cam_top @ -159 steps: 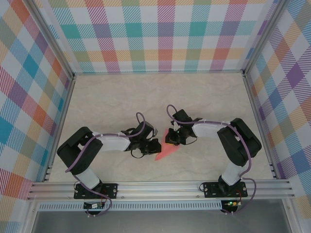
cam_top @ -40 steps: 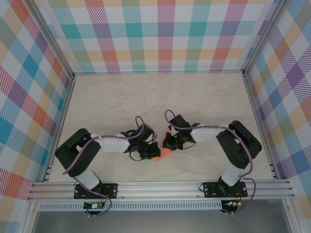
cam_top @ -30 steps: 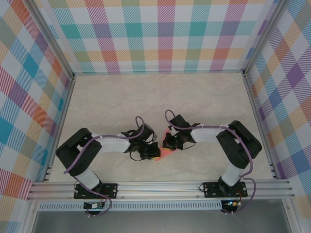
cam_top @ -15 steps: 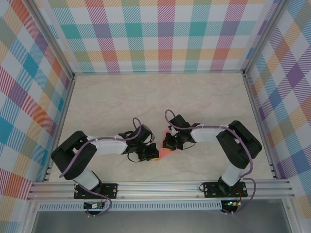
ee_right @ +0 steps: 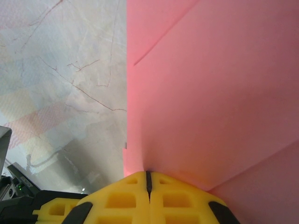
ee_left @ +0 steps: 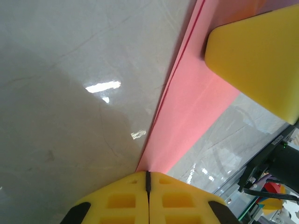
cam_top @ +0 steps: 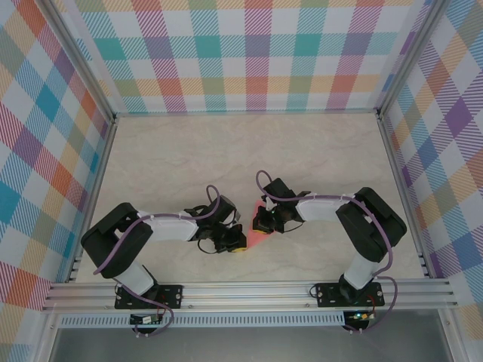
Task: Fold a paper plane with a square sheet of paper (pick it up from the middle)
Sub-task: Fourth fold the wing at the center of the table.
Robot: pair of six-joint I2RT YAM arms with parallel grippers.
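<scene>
Tearing is your risk: left claw (ee_left: 148, 181) and right claw (ee_right: 148, 179) both clamp the pink sheet of paper (ee_left: 196, 116), midway along the near edge of the counter (ee_left: 70, 93). Pull apart unevenly and it rips or slips.

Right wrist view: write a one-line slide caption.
Shut yellow right gripper pinching folded salmon-pink paper sheet, pale marbled table behind.

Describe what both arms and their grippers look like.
Both arms are alike: the left arm and right arm have black joint housings, a white forearm link and a purple cable looped along each. The left gripper and right gripper end in yellow fingers with rectangular cut-outs.
</scene>
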